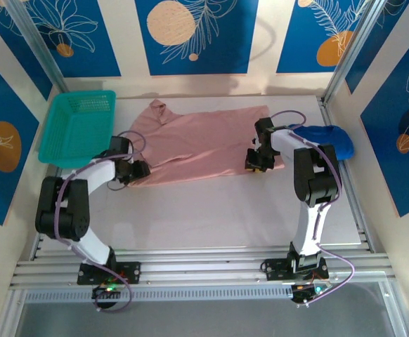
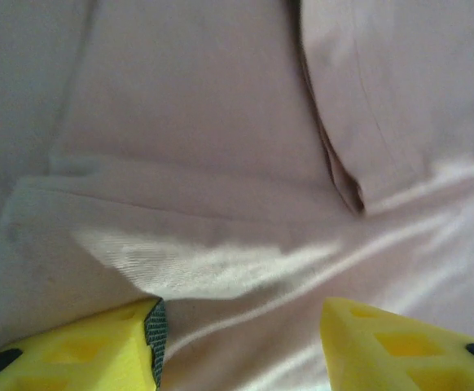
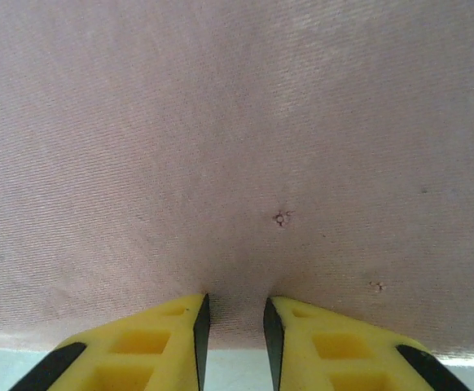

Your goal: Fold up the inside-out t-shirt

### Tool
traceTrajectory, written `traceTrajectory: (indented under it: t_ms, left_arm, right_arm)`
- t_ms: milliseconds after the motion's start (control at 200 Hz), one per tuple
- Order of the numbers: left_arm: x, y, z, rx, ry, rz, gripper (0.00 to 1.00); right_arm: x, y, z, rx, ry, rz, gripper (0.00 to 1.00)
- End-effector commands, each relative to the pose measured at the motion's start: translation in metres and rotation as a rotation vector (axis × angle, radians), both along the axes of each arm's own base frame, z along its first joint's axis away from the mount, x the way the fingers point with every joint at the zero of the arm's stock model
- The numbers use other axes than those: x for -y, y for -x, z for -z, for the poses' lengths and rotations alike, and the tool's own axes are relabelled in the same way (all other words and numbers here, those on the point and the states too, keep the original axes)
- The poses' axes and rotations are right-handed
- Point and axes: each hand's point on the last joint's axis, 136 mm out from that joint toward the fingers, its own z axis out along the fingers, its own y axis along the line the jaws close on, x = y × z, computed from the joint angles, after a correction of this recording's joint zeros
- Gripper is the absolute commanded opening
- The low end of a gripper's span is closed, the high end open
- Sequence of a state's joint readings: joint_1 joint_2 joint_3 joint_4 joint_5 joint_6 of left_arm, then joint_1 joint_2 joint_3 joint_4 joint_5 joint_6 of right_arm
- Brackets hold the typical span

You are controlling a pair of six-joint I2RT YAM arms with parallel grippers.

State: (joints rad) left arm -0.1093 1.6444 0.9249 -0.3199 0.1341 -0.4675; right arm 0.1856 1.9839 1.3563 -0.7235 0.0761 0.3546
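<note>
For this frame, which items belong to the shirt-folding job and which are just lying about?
Job in hand:
- inside-out t-shirt, with the right gripper part open at its near hem

Lying about:
- teal basket
- blue garment

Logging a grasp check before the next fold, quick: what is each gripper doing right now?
Left gripper: open, jaws apart over the inside-out t-shirt, nothing held.
Right gripper: part open at the t-shirt's edge.
</note>
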Motion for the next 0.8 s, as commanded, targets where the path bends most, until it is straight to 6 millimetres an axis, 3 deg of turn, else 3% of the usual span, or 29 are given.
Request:
traceTrajectory:
  t_ms: [0, 245, 430, 620, 795]
  left_arm:
    - [-0.018, -0.020, 0.001, 0.024, -0.072, -0.032, 0.52]
    - [-0.023, -0.011, 0.012, -0.016, -0.095, -0.035, 0.53]
    - [-0.021, 0.023, 0.016, -0.048, -0.068, -0.033, 0.55]
    - [-0.021, 0.061, 0.018, -0.075, -0.050, -0.044, 0.57]
    - [-0.022, 0.073, 0.000, -0.043, -0.042, -0.050, 0.57]
  right_arm:
    - [0.025, 0.022, 0.007, -0.075, 0.118, -0.001, 0.28]
    - [0.031, 0.026, 0.008, -0.088, 0.155, -0.010, 0.27]
    - [0.029, 0.032, 0.011, -0.105, 0.143, -0.008, 0.27]
    - [0.028, 0.055, 0.012, -0.135, 0.149, -0.007, 0.27]
    - [0.019, 0.085, 0.012, -0.176, 0.136, -0.014, 0.27]
